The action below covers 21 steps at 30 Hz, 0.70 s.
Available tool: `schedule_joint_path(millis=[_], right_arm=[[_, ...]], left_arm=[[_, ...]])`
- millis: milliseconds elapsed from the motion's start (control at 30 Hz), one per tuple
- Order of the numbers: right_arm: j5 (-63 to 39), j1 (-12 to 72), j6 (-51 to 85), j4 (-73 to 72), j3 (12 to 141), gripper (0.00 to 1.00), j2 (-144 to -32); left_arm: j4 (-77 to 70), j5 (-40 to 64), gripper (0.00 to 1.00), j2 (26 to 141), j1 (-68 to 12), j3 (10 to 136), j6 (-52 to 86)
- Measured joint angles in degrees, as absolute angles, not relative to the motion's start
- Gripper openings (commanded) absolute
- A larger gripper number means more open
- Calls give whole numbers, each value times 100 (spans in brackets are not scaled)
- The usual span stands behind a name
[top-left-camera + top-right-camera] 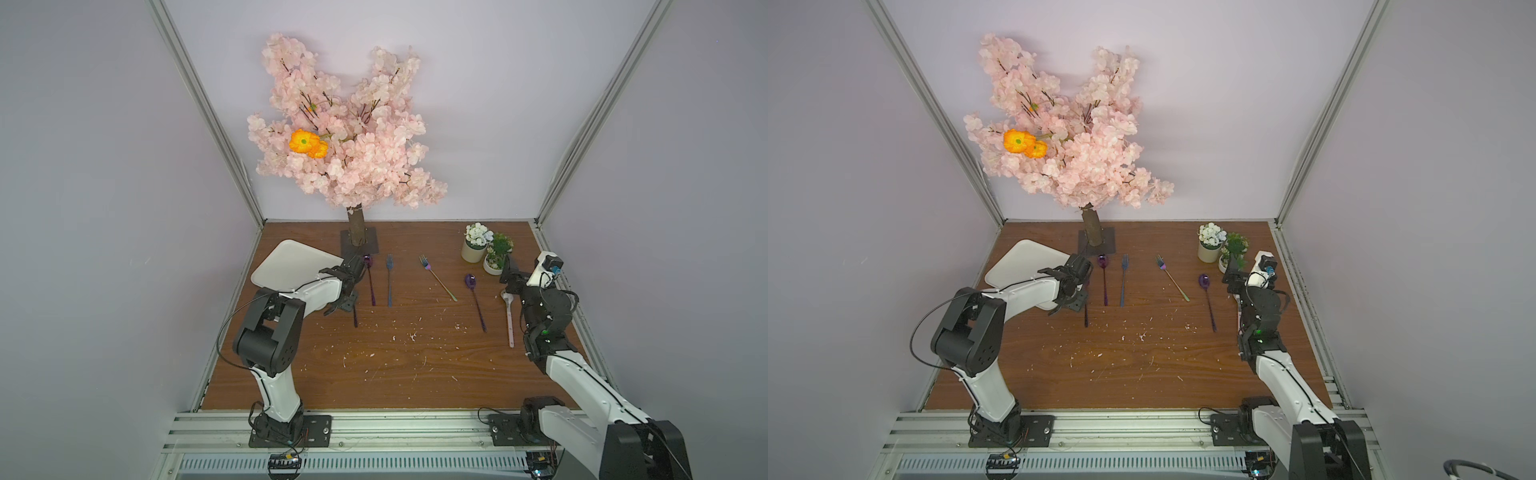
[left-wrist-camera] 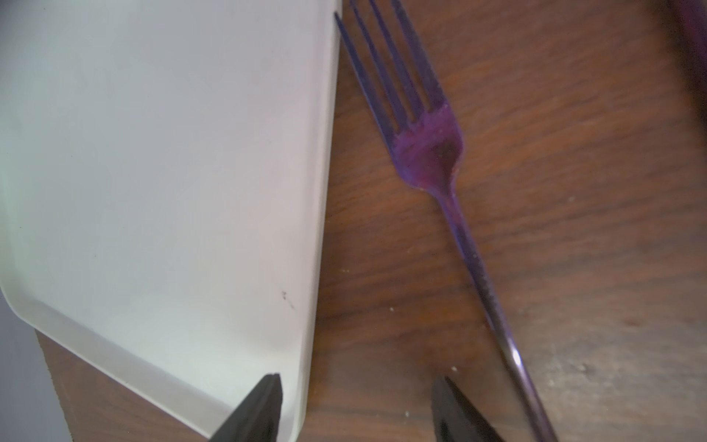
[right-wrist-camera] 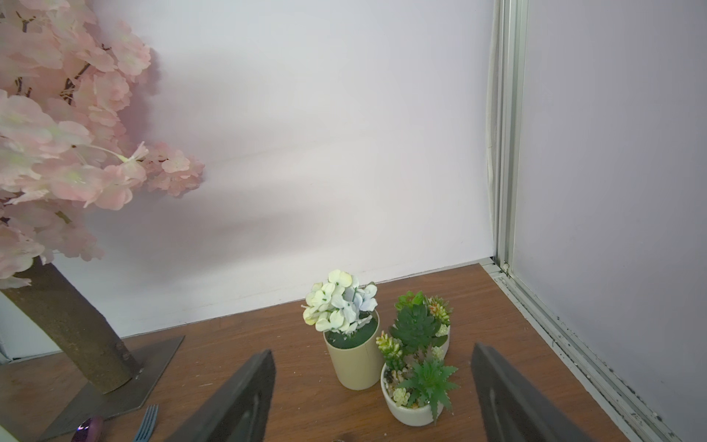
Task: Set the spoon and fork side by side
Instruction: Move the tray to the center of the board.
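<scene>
In the left wrist view a purple fork point(image 2: 428, 145) lies on the wood beside the white tray point(image 2: 153, 191). My left gripper point(image 2: 355, 386) is open over the tray's edge, nothing between its fingers, and the fork's handle runs just outside one finger. In a top view only the handle of this purple fork point(image 1: 355, 316) shows below the left gripper point(image 1: 353, 268). Right of it, a purple spoon point(image 1: 370, 278) and a blue fork point(image 1: 389, 282) lie parallel. My right gripper point(image 1: 509, 274) hangs open and empty near the potted plants point(image 3: 417, 367).
A gold-handled fork point(image 1: 438, 278) lies slanted mid-table, a second purple spoon point(image 1: 476, 303) right of it, and a white spoon point(image 1: 509, 322) beside the right arm. The blossom tree's base point(image 1: 359, 243) stands at the back. Pale crumbs dot the front of the table point(image 1: 395, 374).
</scene>
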<state>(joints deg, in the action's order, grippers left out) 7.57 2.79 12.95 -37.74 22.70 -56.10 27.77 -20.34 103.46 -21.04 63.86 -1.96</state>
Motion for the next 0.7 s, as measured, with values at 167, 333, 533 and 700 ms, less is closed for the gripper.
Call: schedule_joint_path(millis=[167, 333, 533, 700], right_arm=[[803, 279, 1293, -3774, 2250, 84, -5605], [864, 279, 1295, -3782, 2204, 84, -5575], [913, 279, 1295, -3791, 2154, 84, -5546], [974, 279, 1295, -3815, 2108, 84, -5422]], left_arm=[[2792, -1962, 51, 10407, -1872, 6410, -220], [2803, -1883, 46, 10427, -1708, 6410, -198], [2805, -1817, 37, 10438, -1706, 6405, -145], [2805, -1791, 28, 10436, -1693, 6386, -69]])
